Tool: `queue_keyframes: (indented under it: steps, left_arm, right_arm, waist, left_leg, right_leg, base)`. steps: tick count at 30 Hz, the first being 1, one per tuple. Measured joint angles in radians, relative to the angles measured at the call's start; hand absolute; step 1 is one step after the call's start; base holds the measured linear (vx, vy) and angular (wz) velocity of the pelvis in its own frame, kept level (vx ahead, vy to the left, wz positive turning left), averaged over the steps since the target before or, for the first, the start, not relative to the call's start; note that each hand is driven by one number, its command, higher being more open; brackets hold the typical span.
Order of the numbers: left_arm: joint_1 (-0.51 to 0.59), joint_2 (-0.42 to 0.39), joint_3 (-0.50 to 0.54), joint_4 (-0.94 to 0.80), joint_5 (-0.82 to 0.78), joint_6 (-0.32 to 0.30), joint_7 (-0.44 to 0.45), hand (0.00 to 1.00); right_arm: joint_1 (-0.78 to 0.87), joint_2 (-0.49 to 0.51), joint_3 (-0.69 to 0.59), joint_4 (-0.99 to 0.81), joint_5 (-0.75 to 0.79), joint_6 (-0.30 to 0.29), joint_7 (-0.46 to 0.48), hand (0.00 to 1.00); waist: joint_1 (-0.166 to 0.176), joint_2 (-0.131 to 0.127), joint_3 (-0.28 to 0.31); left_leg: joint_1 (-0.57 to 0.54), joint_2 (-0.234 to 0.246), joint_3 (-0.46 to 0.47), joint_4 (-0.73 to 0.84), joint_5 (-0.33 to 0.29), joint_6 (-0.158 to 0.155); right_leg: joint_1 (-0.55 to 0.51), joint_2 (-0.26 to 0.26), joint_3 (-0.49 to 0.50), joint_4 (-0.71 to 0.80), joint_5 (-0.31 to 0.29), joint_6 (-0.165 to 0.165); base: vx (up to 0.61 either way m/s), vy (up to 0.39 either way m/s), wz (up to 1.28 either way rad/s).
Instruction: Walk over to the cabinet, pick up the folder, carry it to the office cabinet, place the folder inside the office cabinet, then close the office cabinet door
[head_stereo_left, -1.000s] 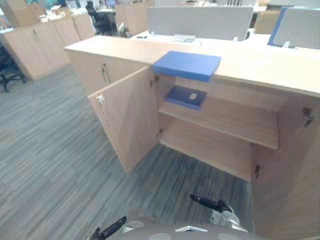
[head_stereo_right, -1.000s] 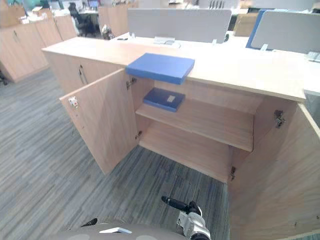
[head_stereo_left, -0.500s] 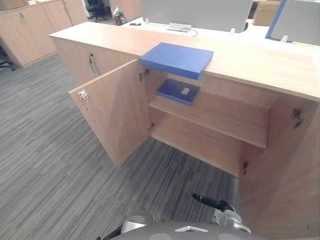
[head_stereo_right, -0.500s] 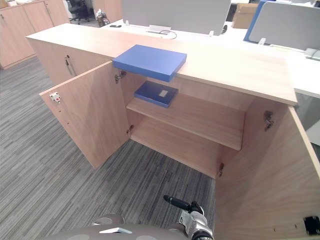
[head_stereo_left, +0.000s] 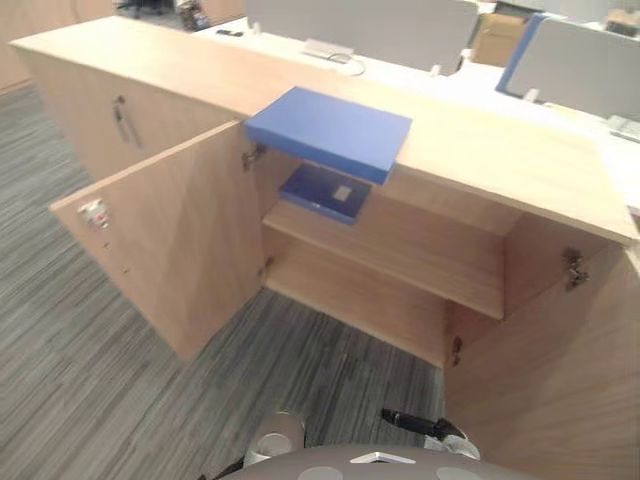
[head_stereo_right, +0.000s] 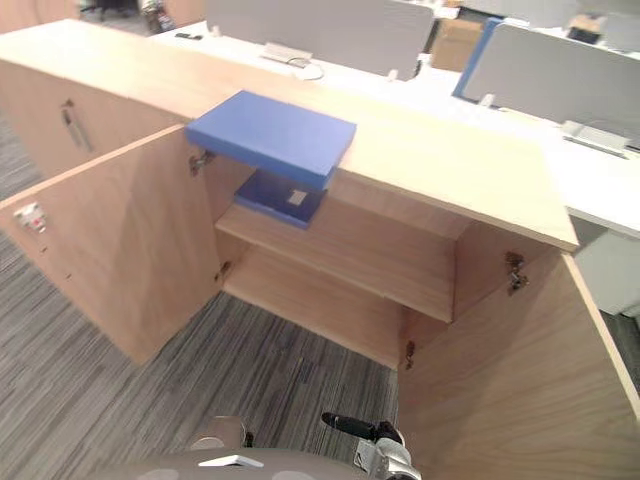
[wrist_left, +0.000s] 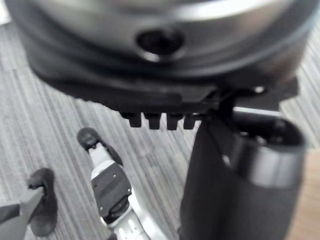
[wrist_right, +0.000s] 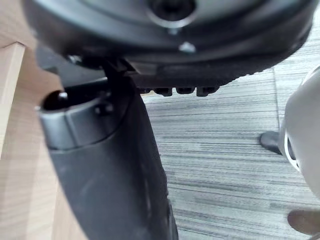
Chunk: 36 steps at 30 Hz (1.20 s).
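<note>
The blue folder (head_stereo_left: 328, 131) is overhanging your cabinet top (head_stereo_left: 490, 150) edge, probably to offer a grip, while your left hand (wrist_left: 165, 97) and right hand (wrist_right: 200, 65) are hanging relaxed, empty.

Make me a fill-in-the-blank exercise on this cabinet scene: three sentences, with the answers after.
1. The large blue folder lies on the ____ of the cabinet, jutting over its front edge.
2. The smaller dark-blue folder with a white label lies inside on the ____ shelf.
3. The left door and the right door both stand ____.

Missing words: top; upper; open.
</note>
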Motion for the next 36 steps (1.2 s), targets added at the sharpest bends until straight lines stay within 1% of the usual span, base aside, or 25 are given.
queue_keyframes:
  steps: [1,2,3,4,5,6,7,8,9,11,13,14,16,18,20,21,23,24,25,28,30,33,34,35,36]
  left_arm:
    - [0.0,0.006,-0.028,-0.001,0.001,0.0,0.0,1.0]
    - [-0.005,0.01,-0.054,-0.01,0.002,-0.001,0.002,1.0]
    - [0.0,0.009,-0.068,-0.015,0.002,-0.002,0.001,1.0]
    - [0.011,0.0,-0.099,-0.018,0.001,-0.015,-0.001,1.0]
    - [-0.014,0.024,-0.123,0.0,-0.001,-0.016,-0.001,1.0]
    - [-0.023,0.039,-0.138,-0.009,-0.002,-0.022,-0.005,1.0]
    - [-0.033,0.07,-0.171,-0.031,-0.016,-0.041,-0.025,1.0]
    - [-0.043,0.078,-0.183,-0.036,-0.029,-0.041,-0.032,1.0]
    - [-0.063,0.088,-0.208,-0.048,-0.078,-0.041,-0.047,1.0]
    - [-0.072,0.099,-0.24,-0.081,-0.172,-0.043,-0.079,1.0]
    - [-0.075,0.109,-0.295,-0.146,-0.294,-0.038,-0.123,1.0]
    - [-0.069,0.108,-0.314,-0.182,-0.319,-0.034,-0.13,1.0]
    - [0.0,0.1,-0.377,-0.389,-0.394,-0.028,-0.156,1.0]
    - [0.044,0.097,-0.398,-0.522,-0.413,-0.027,-0.173,1.0]
    - [0.086,0.087,-0.399,-0.682,-0.443,-0.027,-0.189,1.0]
    - [0.089,0.081,-0.399,-0.715,-0.443,-0.027,-0.189,1.0]
    - [0.096,0.06,-0.418,-0.823,-0.438,-0.027,-0.189,1.0]
    - [0.104,0.053,-0.424,-0.853,-0.428,-0.027,-0.189,1.0]
    - [0.122,0.037,-0.442,-0.923,-0.412,-0.026,-0.182,1.0]
    - [0.149,-0.01,-0.44,-1.03,-0.321,-0.024,-0.153,1.0]
    - [0.167,-0.051,-0.442,-1.126,-0.233,-0.023,-0.102,1.0]
    - [0.196,-0.066,-0.427,-1.249,-0.101,-0.024,-0.018,1.0]
    - [0.209,-0.071,-0.415,-1.296,-0.025,-0.024,0.026,1.0]
    - [0.212,-0.073,-0.408,-1.316,0.007,-0.025,0.046,1.0]
    - [0.222,-0.077,-0.394,-1.354,0.061,-0.033,0.095,1.0]
  right_arm:
    - [-0.012,-0.005,0.019,0.016,-0.001,0.003,-0.001,1.0]
    - [-0.037,-0.011,0.029,0.041,-0.002,0.003,-0.002,1.0]
    - [-0.043,-0.016,0.04,0.046,-0.002,0.003,-0.001,1.0]
    - [-0.046,-0.04,0.073,0.046,-0.004,0.003,0.0,1.0]
    - [-0.054,-0.025,0.106,0.045,-0.015,0.004,0.005,1.0]
    - [-0.057,-0.017,0.115,0.045,-0.027,0.005,0.012,1.0]
    - [-0.068,-0.012,0.124,0.046,-0.038,0.004,0.023,1.0]
    - [-0.07,-0.015,0.124,0.046,-0.038,0.004,0.025,1.0]
    - [-0.075,-0.02,0.125,0.047,-0.039,0.003,0.029,1.0]
    - [-0.076,-0.024,0.129,0.045,-0.041,-0.002,0.046,1.0]
    - [-0.067,-0.027,0.129,0.04,-0.042,-0.005,0.06,1.0]
    - [-0.063,-0.028,0.128,0.04,-0.042,-0.004,0.063,1.0]
    - [-0.044,-0.029,0.13,0.039,-0.08,-0.001,0.074,1.0]
    - [-0.021,-0.03,0.132,0.035,-0.081,0.004,0.078,1.0]
    - [0.007,-0.04,0.14,0.026,-0.082,0.006,0.082,1.0]
    - [0.01,-0.04,0.137,0.024,-0.079,0.008,0.081,1.0]
    - [0.016,-0.043,0.141,0.024,-0.081,0.009,0.079,1.0]
    - [0.017,-0.042,0.142,0.023,-0.081,0.009,0.079,1.0]
    - [0.02,-0.04,0.149,0.019,-0.08,0.009,0.078,1.0]
    - [0.037,-0.039,0.164,0.009,-0.08,0.008,0.076,1.0]
    - [0.046,-0.031,0.171,0.01,-0.079,0.007,0.072,1.0]
    - [0.054,-0.021,0.181,0.011,-0.078,0.005,0.061,1.0]
    - [0.058,-0.017,0.186,0.011,-0.077,0.001,0.053,1.0]
    - [0.061,-0.016,0.194,0.011,-0.077,0.0,0.047,1.0]
    - [0.064,-0.012,0.211,0.01,-0.076,-0.001,0.036,1.0]
  waist:
    - [0.001,-0.003,0.004]
    - [-0.001,-0.007,0.015]
    - [0.0,0.001,0.018]
    - [0.002,0.05,0.013]
    - [0.003,0.022,0.038]
    - [-0.004,0.001,0.033]
    - [-0.005,-0.019,0.034]
    - [-0.004,-0.014,0.037]
    - [-0.005,-0.017,0.038]
    - [-0.005,-0.016,0.038]
    - [-0.005,-0.028,0.031]
    - [-0.006,-0.032,0.028]
    - [-0.005,-0.044,0.02]
    - [-0.005,-0.046,0.019]
    - [-0.007,-0.049,0.008]
    - [-0.007,-0.049,0.005]
    - [-0.004,-0.049,0.0]
    - [-0.004,-0.05,-0.003]
    - [-0.003,-0.052,-0.003]
    - [0.008,-0.062,-0.012]
    - [0.027,-0.074,-0.017]
    - [0.036,-0.088,-0.027]
    - [0.045,-0.093,-0.03]
    - [0.05,-0.097,-0.033]
    - [0.054,-0.105,-0.037]
  left_leg:
    - [-0.041,-0.001,-0.006,-0.035,-0.086,0.005]
    - [-0.041,-0.002,-0.038,-0.198,-0.106,-0.006]
    - [-0.033,0.0,-0.073,-0.308,-0.095,-0.018]
    - [0.014,0.022,-0.19,-0.588,0.029,-0.082]
    - [0.043,-0.027,-0.159,-0.608,0.03,-0.066]
    - [0.047,-0.043,-0.153,-0.637,0.046,-0.061]
    - [0.047,-0.06,-0.14,-0.66,0.056,-0.055]
    - [0.045,-0.066,-0.139,-0.657,0.056,-0.054]
    - [0.051,-0.078,-0.134,-0.663,0.058,-0.049]
    - [0.074,-0.085,-0.113,-0.7,0.072,-0.029]
    - [0.108,-0.099,-0.087,-0.773,0.102,-0.023]
    - [0.117,-0.105,-0.083,-0.795,0.106,-0.025]
    - [0.147,-0.121,-0.083,-0.865,0.134,-0.032]
    - [0.171,-0.131,-0.113,-0.903,0.148,-0.034]
    - [0.206,-0.134,-0.143,-0.966,0.181,-0.036]
    - [0.214,-0.132,-0.144,-0.986,0.19,-0.034]
    - [0.237,-0.125,-0.152,-1.039,0.22,-0.038]
    - [0.238,-0.124,-0.154,-1.047,0.226,-0.035]
    - [0.238,-0.123,-0.162,-1.051,0.23,-0.034]
    - [0.236,-0.123,-0.171,-1.059,0.238,-0.037]
    - [0.232,-0.123,-0.184,-1.061,0.237,-0.038]
    - [0.231,-0.12,-0.211,-1.067,0.232,-0.046]
    - [0.231,-0.116,-0.218,-1.074,0.232,-0.05]
    - [0.231,-0.116,-0.22,-1.081,0.233,-0.05]
    - [0.229,-0.113,-0.225,-1.089,0.235,-0.048]
  right_leg:
    - [0.007,-0.033,0.035,0.009,0.0,0.001]
    - [0.001,-0.076,0.084,0.026,-0.002,0.006]
    - [-0.003,-0.089,0.101,0.034,-0.005,0.012]
    - [-0.011,-0.089,0.139,0.047,-0.015,0.073]
    - [-0.009,-0.145,0.166,0.042,-0.014,0.113]
    - [-0.02,-0.154,0.162,0.034,-0.008,0.12]
    - [-0.042,-0.153,0.14,0.021,0.009,0.108]
    - [-0.039,-0.154,0.126,0.009,0.02,0.098]
    - [-0.028,-0.162,0.128,-0.017,0.051,0.102]
    - [-0.022,-0.173,0.134,-0.051,0.09,0.096]
    - [-0.02,-0.198,0.134,-0.079,0.111,0.106]
    - [-0.021,-0.205,0.134,-0.084,0.112,0.107]
    - [-0.034,-0.218,0.136,-0.095,0.112,0.108]
    - [-0.041,-0.219,0.148,-0.097,0.112,0.107]
    - [-0.052,-0.217,0.166,-0.102,0.104,0.097]
    - [-0.052,-0.216,0.168,-0.105,0.103,0.096]
    - [-0.052,-0.21,0.166,-0.108,0.103,0.096]
    - [-0.053,-0.209,0.165,-0.108,0.103,0.097]
    - [-0.051,-0.206,0.162,-0.107,0.108,0.107]
    - [-0.049,-0.203,0.154,-0.108,0.11,0.114]
    - [-0.045,-0.2,0.143,-0.107,0.111,0.115]
    - [-0.041,-0.194,0.132,-0.093,0.111,0.116]
    - [-0.042,-0.192,0.13,-0.089,0.111,0.116]
    - [-0.043,-0.192,0.129,-0.089,0.111,0.116]
    - [-0.046,-0.189,0.123,-0.089,0.111,0.116]
  base:
    - [0.23,0.248,-1.09]
    - [0.2,0.269,-1.09]
    - [0.18,0.347,-1.27]
    - [0.17,0.411,-0.98]
    - [0.17,0.386,-0.7]
    - [0.15,0.276,-0.25]
    - [0.11,0.147,-0.04]
    - [0.11,0.18,-0.05]
    - [0.1,0.191,-0.1]
    - [0.06,0.153,-0.22]
    - [0.0,0.088,-0.26]
    - [-0.02,0.048,-0.26]
    - [-0.03,0.024,-0.32]
    - [-0.04,-0.001,-0.37]
    - [-0.02,-0.046,-0.33]
    - [0.0,-0.086,-0.08]
    - [0.0,-0.07,0.02]
    - [0.03,-0.048,0.09]
    - [0.04,-0.042,0.1]
    - [0.05,-0.029,0.11]
    - [0.04,-0.023,0.18]
    - [0.02,-0.02,0.25]
    - [0.0,-0.015,0.15]
    - [-0.01,-0.022,0.14]
    - [-0.02,-0.03,0.12]
